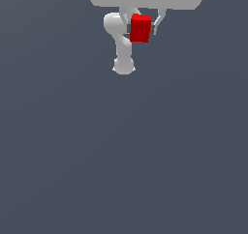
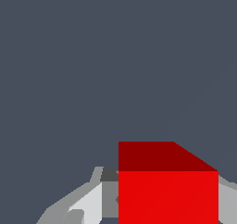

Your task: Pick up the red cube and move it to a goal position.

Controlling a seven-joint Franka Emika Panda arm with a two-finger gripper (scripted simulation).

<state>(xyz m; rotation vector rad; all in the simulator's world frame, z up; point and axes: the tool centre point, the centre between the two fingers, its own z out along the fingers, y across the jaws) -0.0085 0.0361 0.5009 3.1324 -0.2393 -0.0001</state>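
A plain slate-grey surface [image 1: 121, 155] fills everything around and below the claw [image 1: 142, 27]. It is evenly lit. No walls or furniture show.

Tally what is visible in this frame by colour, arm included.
Red: 1, the red cube, held in the gripper
White/grey: 1, the robot arm with that gripper
Total: 2

Flat, even simulator lighting; no cast shadows or glare, edges crisp but jagged, coarse low-resolution renders.
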